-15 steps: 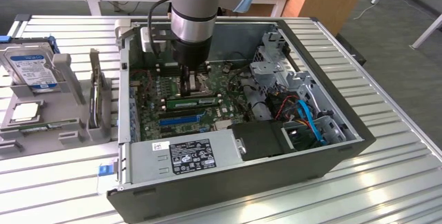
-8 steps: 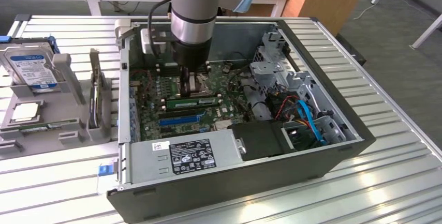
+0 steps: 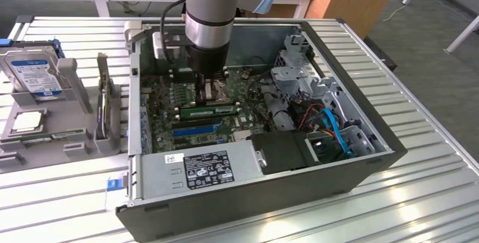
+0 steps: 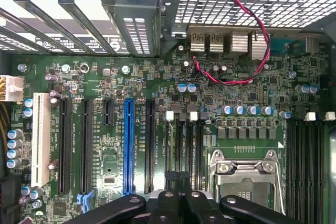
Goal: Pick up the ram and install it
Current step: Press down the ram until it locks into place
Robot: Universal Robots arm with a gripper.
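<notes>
- The gripper (image 3: 207,92) hangs inside the case (image 3: 224,220), just at 12 o'clock of the ram (image 3: 208,110) in the exterior view.
- In the wrist view its fingers (image 4: 170,203) are drawn narrow, almost together. I cannot tell whether they pinch the ram's top edge.
- The ram stands on edge, level along a slot on the board (image 3: 166,122), at 6 o'clock of the socket (image 4: 244,182).
- To do this well, I judge: keep the stick square to the slot and press straight down, evenly at both ends, so neither end cocks up.
- Risk, I judge: the fingers are close to the socket frame and the slots (image 4: 184,140).
- The case also holds the supply (image 3: 206,167) at 6 o'clock and a drive cage (image 3: 299,80) with cables (image 3: 333,128) at 3 o'clock.
- At 9 o'clock of the case, a tray (image 3: 75,137) holds a drive (image 3: 31,74), a chip (image 3: 26,120) and an upright card (image 3: 105,105).
</notes>
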